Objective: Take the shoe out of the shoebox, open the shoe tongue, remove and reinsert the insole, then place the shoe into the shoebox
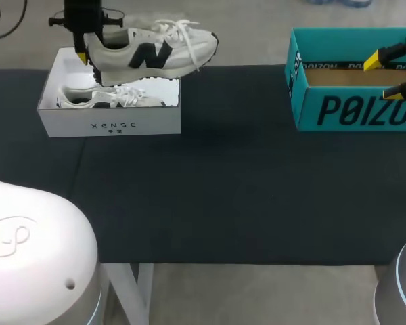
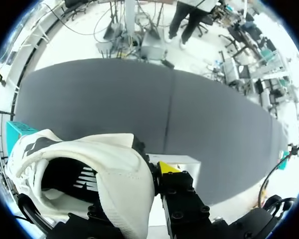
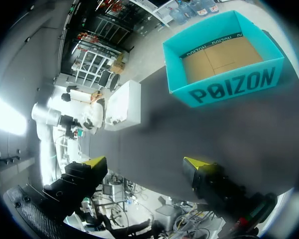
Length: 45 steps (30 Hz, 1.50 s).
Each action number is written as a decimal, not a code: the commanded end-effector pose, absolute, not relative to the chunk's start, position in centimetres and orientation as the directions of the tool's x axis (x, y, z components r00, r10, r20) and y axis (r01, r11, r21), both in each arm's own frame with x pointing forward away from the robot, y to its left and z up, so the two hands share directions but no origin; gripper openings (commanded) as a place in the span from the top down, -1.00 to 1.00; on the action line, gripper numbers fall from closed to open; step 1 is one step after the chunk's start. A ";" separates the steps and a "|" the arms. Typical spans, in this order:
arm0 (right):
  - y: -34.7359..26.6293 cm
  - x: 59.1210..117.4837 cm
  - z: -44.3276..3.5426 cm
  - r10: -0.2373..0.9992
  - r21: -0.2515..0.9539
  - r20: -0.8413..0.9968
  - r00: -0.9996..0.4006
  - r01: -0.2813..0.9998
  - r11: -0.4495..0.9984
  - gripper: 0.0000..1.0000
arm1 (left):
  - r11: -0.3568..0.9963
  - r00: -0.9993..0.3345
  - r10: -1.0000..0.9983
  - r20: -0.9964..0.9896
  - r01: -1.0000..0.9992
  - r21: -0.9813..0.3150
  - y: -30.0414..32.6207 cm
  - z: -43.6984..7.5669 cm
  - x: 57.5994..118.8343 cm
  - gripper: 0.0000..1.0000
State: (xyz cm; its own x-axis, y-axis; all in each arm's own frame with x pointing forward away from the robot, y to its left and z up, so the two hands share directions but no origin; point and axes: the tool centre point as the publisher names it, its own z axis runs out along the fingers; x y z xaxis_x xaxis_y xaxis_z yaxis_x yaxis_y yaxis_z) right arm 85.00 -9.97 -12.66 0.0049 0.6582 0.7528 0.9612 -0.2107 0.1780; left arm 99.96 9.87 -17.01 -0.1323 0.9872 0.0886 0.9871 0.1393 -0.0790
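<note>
Shoe (image 1: 152,51) held above the white shoebox (image 1: 108,125): removal appears done, all later steps are left.
The shoe is a white sneaker with a dark side logo, laces tied and tongue not yet opened, so the insole is judged to be in place. It hangs level, toe towards the table (image 1: 243,189) centre. The left gripper (image 1: 88,55) pinches its heel. A second shoe (image 1: 101,99) lies in the box. The right gripper (image 1: 386,76) hovers with fingers spread over the teal box (image 1: 352,112).
</note>
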 end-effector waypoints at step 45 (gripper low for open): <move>-9.9 84.9 -12.7 0.660 0.178 0.751 0.007 0.961 -0.212 -1.00 | 0.035 -0.040 0.977 0.207 0.999 0.028 21.4 -20.4 115.3 1.00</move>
